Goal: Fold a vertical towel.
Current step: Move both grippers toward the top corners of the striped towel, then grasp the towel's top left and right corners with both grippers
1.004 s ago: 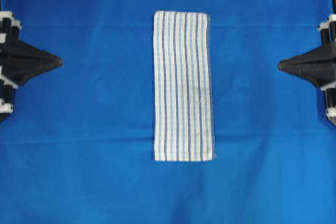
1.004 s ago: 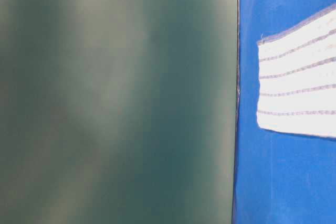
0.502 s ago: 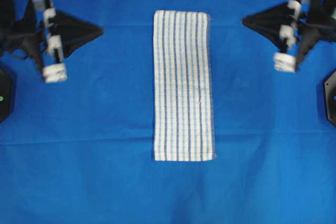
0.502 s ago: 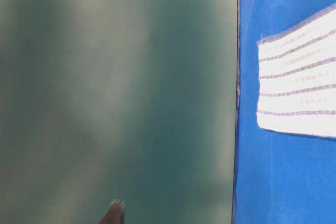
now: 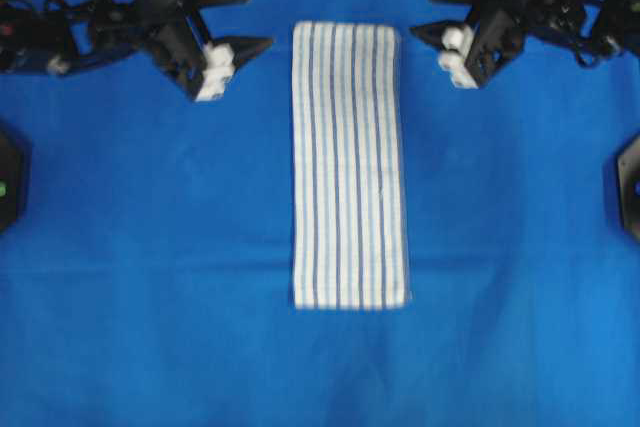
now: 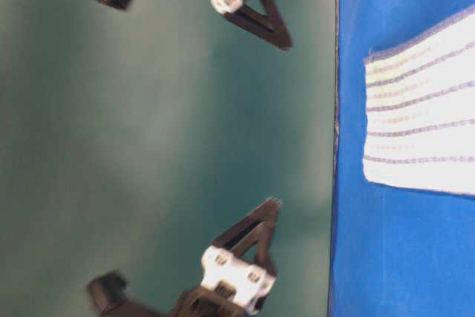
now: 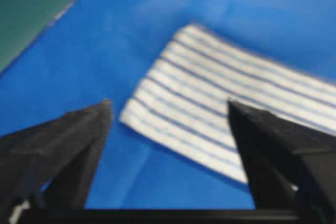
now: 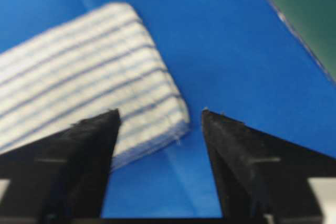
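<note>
Both claws stand spread wide and hold nothing: the left gripper (image 5: 245,19) hangs just off the towel's (image 5: 349,162) far left corner, and the right gripper (image 5: 428,13) mirrors it just off the far right corner. Neither touches the cloth.

The step in hand looks like the approach to those two far corners. To do it well, each claw should come down with one jaw either side of the corner's edge, take hold of only a little of the cloth, and close at the same moment as its partner. Uneven bites would skew the fold, so the corners should travel level and together toward the near end, landing edge on edge.

That towel lies flat and straight on the blue cloth (image 5: 140,247), its long side running away from the near edge, well apart from everything else. It is white, woven, with thin dark-blue and light-blue stripes along its length and faint cross lines. From the right wrist camera its far end looks thick and rounded, perhaps already doubled.
</note>
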Robot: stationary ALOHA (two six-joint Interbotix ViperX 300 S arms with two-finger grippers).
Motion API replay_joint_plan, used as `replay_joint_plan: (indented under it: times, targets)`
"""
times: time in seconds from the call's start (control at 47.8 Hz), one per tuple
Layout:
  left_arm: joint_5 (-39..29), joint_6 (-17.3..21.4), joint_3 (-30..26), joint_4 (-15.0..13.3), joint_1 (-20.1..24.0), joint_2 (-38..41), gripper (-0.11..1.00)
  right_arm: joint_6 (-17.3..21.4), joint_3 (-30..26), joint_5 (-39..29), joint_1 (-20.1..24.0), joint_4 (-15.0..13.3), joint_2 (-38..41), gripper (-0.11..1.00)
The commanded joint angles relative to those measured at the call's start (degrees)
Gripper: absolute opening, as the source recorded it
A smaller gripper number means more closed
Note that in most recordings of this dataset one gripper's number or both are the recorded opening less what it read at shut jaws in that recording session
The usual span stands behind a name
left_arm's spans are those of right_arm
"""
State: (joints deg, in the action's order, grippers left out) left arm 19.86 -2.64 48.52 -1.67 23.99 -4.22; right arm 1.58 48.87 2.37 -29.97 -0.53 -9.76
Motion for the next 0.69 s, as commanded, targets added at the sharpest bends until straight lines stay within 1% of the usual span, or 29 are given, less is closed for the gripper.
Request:
replay_joint_plan:
  times: [0.0,0.063,0.293,0.523,0.669]
  targets:
    - [1.0,0.0,-2.9,-0.1,1.1,3.2,0.83,-0.1,-2.2,0.9,-1.2,-0.4,3.3,0.61]
    - [1.5,-0.1,-4.3,0.0,1.8,6.5,0.82,-0.1,-2.8,1.7,-1.7,-0.4,5.8,0.59]
    - [4.3,-0.1,-8.3,0.0,3.3,16.4,0.82,-0.2,-5.2,4.7,-2.1,-0.4,13.8,0.59]
    - [4.6,-0.1,-11.7,0.0,3.3,21.9,0.82,-0.2,-6.5,5.6,-2.1,-0.4,18.6,0.59]
    - [4.0,0.0,-13.4,-0.1,3.2,24.4,0.79,-0.1,-6.9,6.5,-2.4,-0.3,20.1,0.59]
